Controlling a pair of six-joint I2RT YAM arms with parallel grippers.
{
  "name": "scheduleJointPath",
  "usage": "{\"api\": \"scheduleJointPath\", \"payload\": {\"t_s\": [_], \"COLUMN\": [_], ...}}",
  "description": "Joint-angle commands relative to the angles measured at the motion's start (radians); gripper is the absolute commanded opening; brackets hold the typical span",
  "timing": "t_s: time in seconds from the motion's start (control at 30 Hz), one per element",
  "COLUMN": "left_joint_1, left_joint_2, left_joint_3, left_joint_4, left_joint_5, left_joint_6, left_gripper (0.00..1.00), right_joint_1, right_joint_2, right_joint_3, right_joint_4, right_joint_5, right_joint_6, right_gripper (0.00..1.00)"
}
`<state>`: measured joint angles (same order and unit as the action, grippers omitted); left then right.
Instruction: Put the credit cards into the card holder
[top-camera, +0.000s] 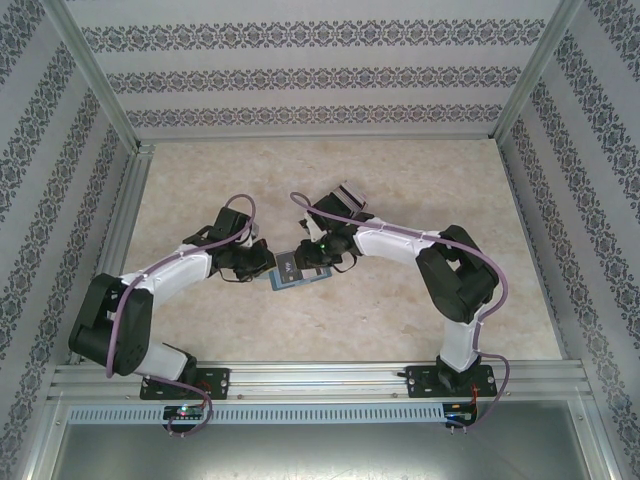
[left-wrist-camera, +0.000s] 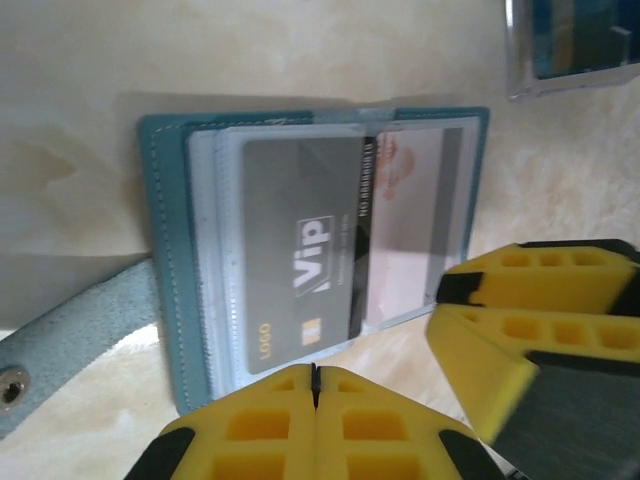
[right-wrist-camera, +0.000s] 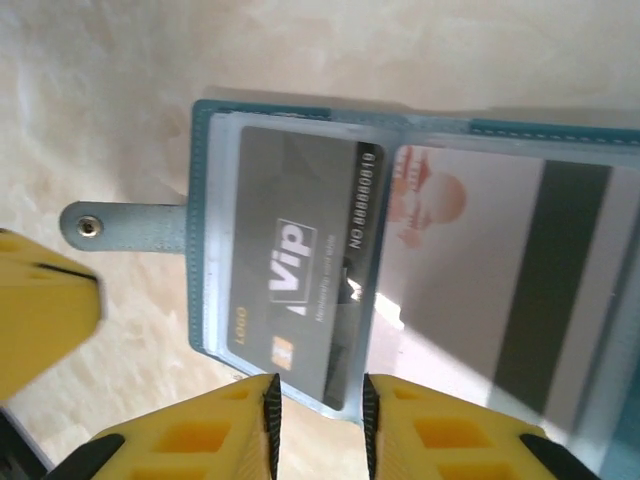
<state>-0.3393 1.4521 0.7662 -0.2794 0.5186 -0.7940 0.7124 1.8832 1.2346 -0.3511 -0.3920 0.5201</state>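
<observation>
Now I am reaching in from both sides to the open teal card holder (left-wrist-camera: 165, 250) on the tabletop (left-wrist-camera: 70, 110). My left hand (left-wrist-camera: 315, 385) is clenching shut, empty, at its edge; my right hand (right-wrist-camera: 318, 400) is hovering narrowly parted over the sleeved grey Vip card (right-wrist-camera: 290, 270).

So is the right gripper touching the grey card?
Cannot tell. In the right wrist view a corner of the grey card reaches between the fingers of the right gripper, but contact with either finger isn't plain.
</observation>
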Motion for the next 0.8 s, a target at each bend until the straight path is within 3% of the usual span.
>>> {"api": "scheduleJointPath", "payload": {"t_s": [0.0,0.53,0.77], "left_joint_1": [-0.005,-0.005,-0.005], "left_joint_2": [0.025,0.091,0.083], "left_joint_3": [-0.037,-0.06,-0.052], "left_joint_4": [0.061,0.101,0.083], "left_joint_5": [-0.007,-0.002,-0.018], "left_joint_6": [-0.002,0.007,0.017], "left_gripper": [0.03,0.0,0.0], "right_joint_1": [0.012,0.017,0.019], "right_joint_2": [0.038,0.127,0.153], "right_joint_3": [0.033,0.06,0.062], "right_joint_4": [-0.006,-0.033,-0.088], "right_joint_5": [-0.014,0.011,0.066], "right_joint_6": [0.004,-0.004,-0.024], "right_gripper": [0.29,0.11,0.09]}}
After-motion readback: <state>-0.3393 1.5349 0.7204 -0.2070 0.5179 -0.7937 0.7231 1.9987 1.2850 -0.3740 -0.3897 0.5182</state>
